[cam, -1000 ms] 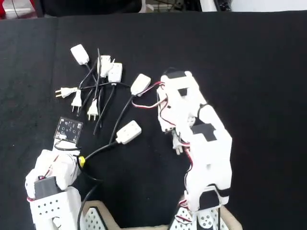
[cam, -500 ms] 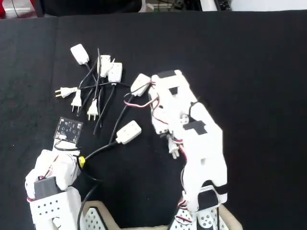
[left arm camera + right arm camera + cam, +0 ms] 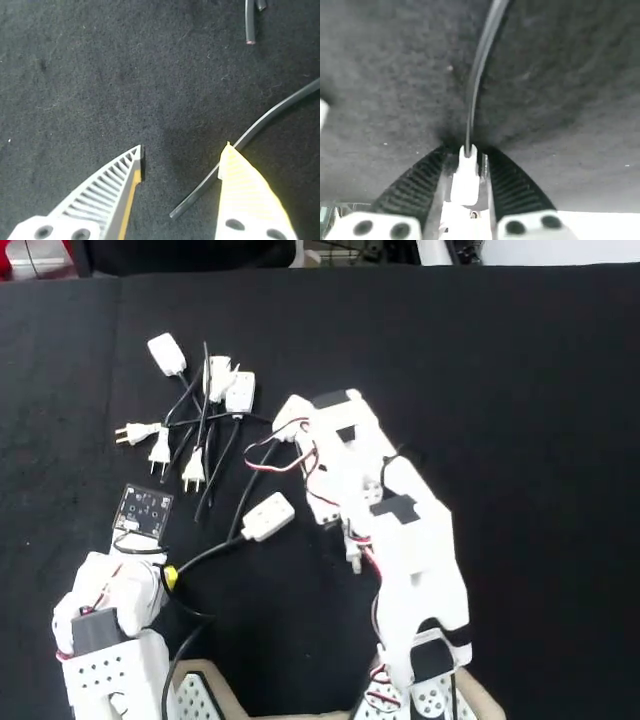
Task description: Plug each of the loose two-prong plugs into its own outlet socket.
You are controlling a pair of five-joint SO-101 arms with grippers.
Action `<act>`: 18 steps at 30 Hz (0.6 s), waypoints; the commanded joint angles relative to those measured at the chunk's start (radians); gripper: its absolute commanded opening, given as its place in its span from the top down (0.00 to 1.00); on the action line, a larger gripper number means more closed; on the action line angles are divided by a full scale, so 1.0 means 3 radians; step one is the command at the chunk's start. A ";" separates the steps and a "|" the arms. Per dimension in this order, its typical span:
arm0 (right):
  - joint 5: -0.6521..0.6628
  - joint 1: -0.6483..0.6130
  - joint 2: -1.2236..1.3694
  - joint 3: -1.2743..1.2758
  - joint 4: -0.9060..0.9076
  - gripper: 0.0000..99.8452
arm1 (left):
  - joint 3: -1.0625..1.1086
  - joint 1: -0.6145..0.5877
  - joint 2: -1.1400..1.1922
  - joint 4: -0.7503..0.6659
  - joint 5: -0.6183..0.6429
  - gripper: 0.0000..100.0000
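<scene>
My right gripper (image 3: 466, 152) is shut on a small white plug (image 3: 465, 182), whose black cable (image 3: 481, 60) runs away over the cloth. From above, this plug's prongs (image 3: 353, 558) stick out under the right arm (image 3: 385, 510), which stands over the mat's middle. Three loose two-prong plugs (image 3: 160, 453) lie at the left among tangled cables. White sockets lie nearby: one (image 3: 165, 352) at the far left, two (image 3: 230, 385) together, one (image 3: 288, 412) at the arm's edge and one (image 3: 268, 515) nearer. My left gripper (image 3: 184, 150) is open over bare cloth beside a black cable (image 3: 260, 125).
A small dark square board (image 3: 143, 510) is part of the left arm (image 3: 105, 610). A black cable (image 3: 205, 558) runs from the near socket to the left gripper. The black cloth (image 3: 520, 390) stretches bare to the right.
The right arm has swung left, toward the sockets, carrying its plug along. It now covers part of the socket at its edge. The left arm has not moved.
</scene>
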 commanded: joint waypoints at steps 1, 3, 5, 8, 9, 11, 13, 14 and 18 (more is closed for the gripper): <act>0.0082 0.0010 0.0100 -0.0003 0.0056 0.99 | -0.0023 0.0023 -0.0010 0.0036 -0.0031 0.75; 0.0066 0.0046 0.0003 -0.0008 -0.0005 0.99 | -0.0023 0.0023 -0.0010 0.0036 -0.0031 0.75; 0.0066 0.0061 -0.0243 0.0028 -0.0092 0.99 | -0.0013 0.0023 -0.0015 0.0036 -0.0031 0.75; 0.0061 0.0000 -0.0729 0.0212 -0.0220 0.99 | 0.0003 0.0018 -0.0020 0.0036 -0.0031 0.75; 0.0061 -0.0015 -0.0898 0.0294 -0.0251 0.99 | 0.0003 0.0018 -0.0020 0.0031 -0.0031 0.75; 0.0056 -0.0020 -0.1235 0.0488 -0.0353 0.99 | 0.0003 0.0018 -0.0020 0.0031 -0.0031 0.75; 0.0005 0.0010 -0.1593 0.0713 -0.0517 0.99 | 0.0003 0.0018 -0.0020 0.0031 -0.0031 0.75; -0.0015 0.0041 -0.1767 0.0841 -0.0614 0.99 | 0.0003 0.0018 -0.0020 0.0031 -0.0031 0.75; -0.0082 0.0102 -0.2570 0.1460 -0.1064 0.99 | 0.0003 0.0018 -0.0020 0.0031 -0.0031 0.75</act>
